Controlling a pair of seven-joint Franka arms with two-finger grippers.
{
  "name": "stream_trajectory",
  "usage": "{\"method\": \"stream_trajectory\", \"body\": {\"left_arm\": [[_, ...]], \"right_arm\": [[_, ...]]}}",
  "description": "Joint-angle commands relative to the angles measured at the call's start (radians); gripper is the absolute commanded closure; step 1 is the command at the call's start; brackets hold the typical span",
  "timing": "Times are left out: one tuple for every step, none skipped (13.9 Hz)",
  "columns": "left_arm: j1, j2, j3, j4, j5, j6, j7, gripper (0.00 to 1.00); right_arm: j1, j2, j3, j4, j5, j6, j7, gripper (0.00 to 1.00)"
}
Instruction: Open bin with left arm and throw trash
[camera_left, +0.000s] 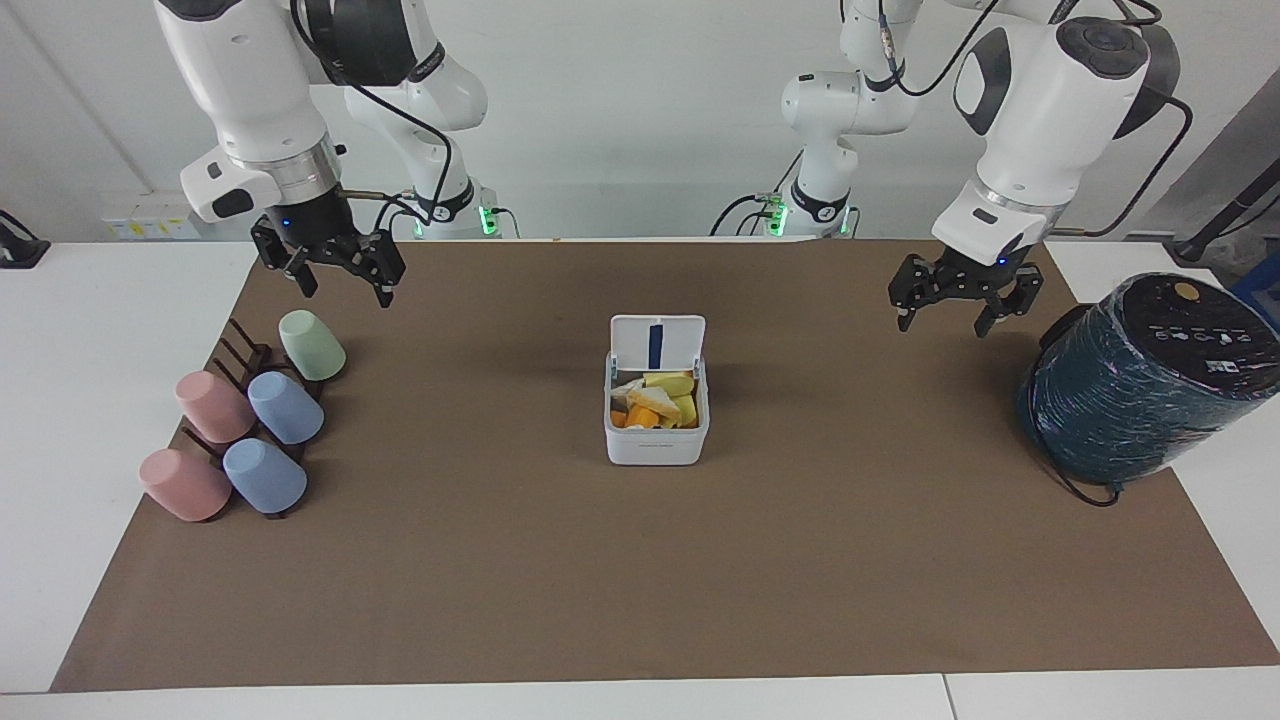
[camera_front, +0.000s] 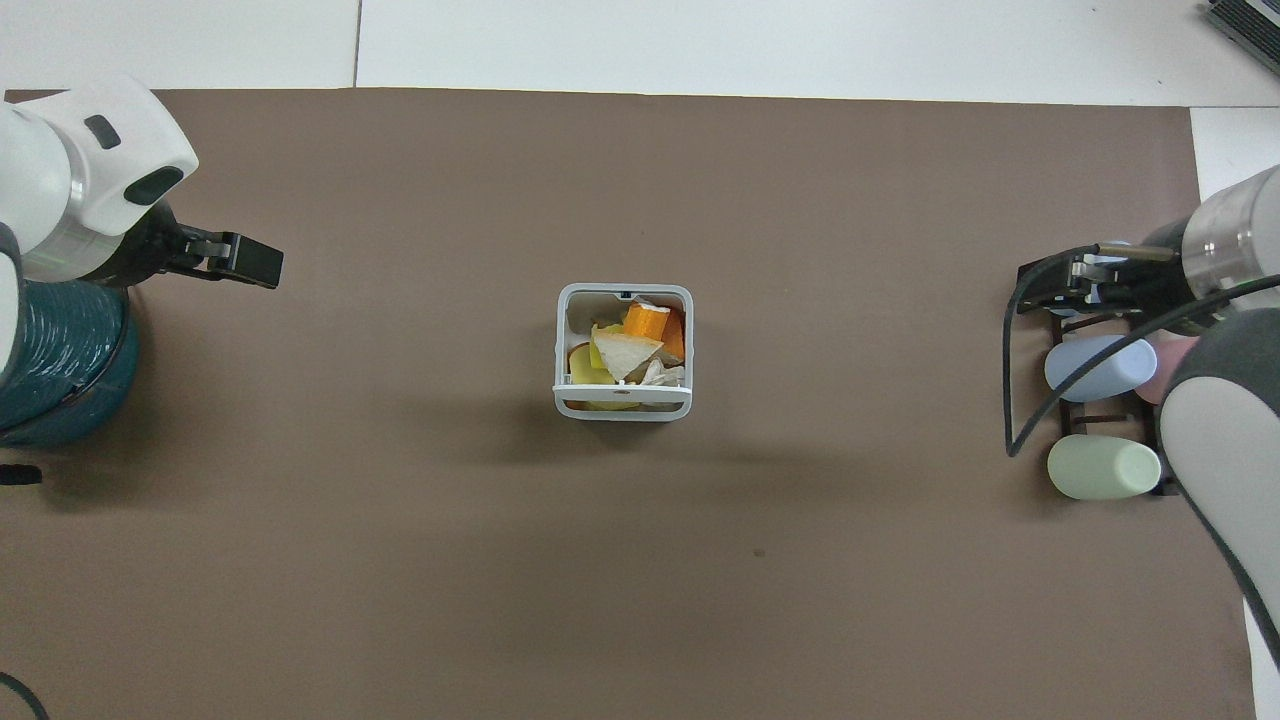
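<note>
Bin (camera_left: 655, 440) open on brown mat (camera_left: 640, 580), white table (camera_left: 90, 330), white wall (camera_left: 620, 110)

The bin (camera_left: 656, 415) is sitting mid-mat, lid up, holding the trash (camera_left: 655, 399). The right gripper (camera_left: 341, 277) and the left gripper (camera_left: 943, 308) are hanging spread over the mat.

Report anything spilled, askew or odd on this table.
Nothing is spilled: the scraps of trash all lie inside the small white square plastic bin, whose hinged lid stands open. The one oddity is the big dark teal cylinder, standing upright.
</note>
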Motion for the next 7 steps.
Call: {"method": "stream_trajectory", "body": {"left_arm": [[-0.008,-0.036,0.008,-0.047,-0.009,0.025,-0.004,0.0],[-0.008,-0.036,0.008,-0.047,-0.009,0.025,-0.004,0.0],[-0.008,-0.036,0.008,-0.047,-0.009,0.025,-0.004,0.0],[-0.008,-0.036,0.008,-0.047,-0.009,0.025,-0.004,0.0],[-0.008,-0.036,0.008,-0.047,-0.009,0.025,-0.004,0.0],[-0.008,-0.036,0.008,-0.047,-0.009,0.025,-0.003,0.0],[-0.008,-0.036,0.008,-0.047,-0.009,0.025,-0.003,0.0]], "right_arm": [[-0.01,-0.019,0.013,-0.019,0.038,-0.015,-0.056,0.0],[-0.01,-0.033,0.014,-0.039,0.038,-0.027,-0.066,0.0],[-0.01,-0.039,0.014,-0.054,0.038,-0.027,-0.074,0.0],[-0.01,-0.042,0.014,-0.057,0.038,-0.027,-0.074,0.0],[-0.01,-0.042,0.014,-0.057,0.038,-0.026,-0.073,0.0],[-0.008,-0.043,0.014,-0.06,0.038,-0.027,-0.071,0.0],[-0.003,-0.046,0.014,-0.068,0.038,-0.026,-0.071,0.0]]}}
